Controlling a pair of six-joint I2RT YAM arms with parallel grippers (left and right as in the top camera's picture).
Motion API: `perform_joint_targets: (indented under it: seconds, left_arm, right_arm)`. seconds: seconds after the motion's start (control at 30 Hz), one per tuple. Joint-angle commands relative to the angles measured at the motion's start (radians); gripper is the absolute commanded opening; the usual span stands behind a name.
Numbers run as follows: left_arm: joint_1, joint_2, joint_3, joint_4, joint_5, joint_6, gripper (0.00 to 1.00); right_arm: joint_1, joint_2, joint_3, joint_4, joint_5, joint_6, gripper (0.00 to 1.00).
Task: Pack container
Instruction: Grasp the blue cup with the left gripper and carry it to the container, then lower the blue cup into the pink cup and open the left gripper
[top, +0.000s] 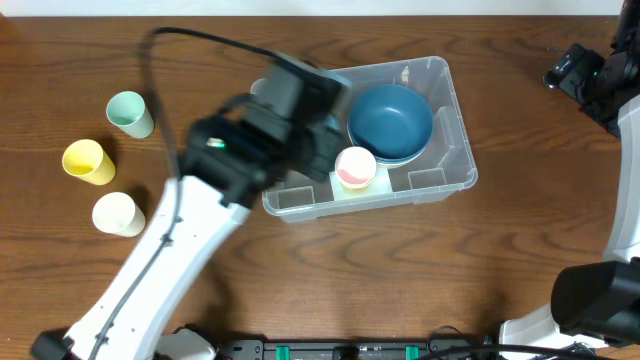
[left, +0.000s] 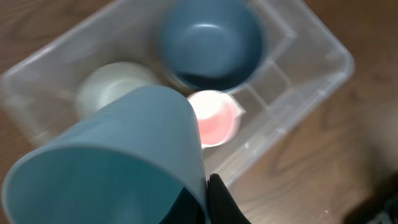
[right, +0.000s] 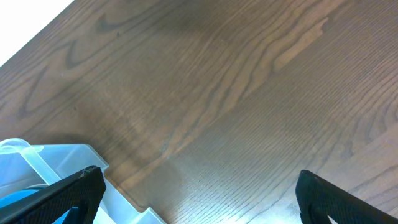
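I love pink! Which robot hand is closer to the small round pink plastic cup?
Left. The left hand hangs over the clear plastic bin, right beside the pink cup; the right hand is far off.

The left arm (top: 165, 262) is stretched diagonally forward from the near left, and the left gripper (left: 204, 200) is clamped on the wall of a blue cup (left: 118, 155). The right arm (top: 627, 215) is seen at the far right, the right gripper (right: 199, 202) spread wide and nothing held.

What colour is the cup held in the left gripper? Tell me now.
Light blue. The cup shows best in the left wrist view.
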Motion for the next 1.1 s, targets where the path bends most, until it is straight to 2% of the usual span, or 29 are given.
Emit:
perform_joint_targets:
  seconds: [0.0,0.43,1.07]
  left_arm:
    - [-0.077,0.067,0.014,0.014,-0.062,0.034,0.06]
    - [-0.120,0.293,0.014,0.006,-0.068,0.034,0.06]
    - [-0.130,0.306,0.012,0.011,-0.032,0.034,0.06]
  right_arm:
    - [-0.006,0.005,-0.002,0.000,0.010,0.013,0.99]
    - [-0.006,0.005,-0.002,0.000,0.010,0.013,0.99]
    - [-0.006,0.005,-0.002,0.000,0.010,0.013,0.99]
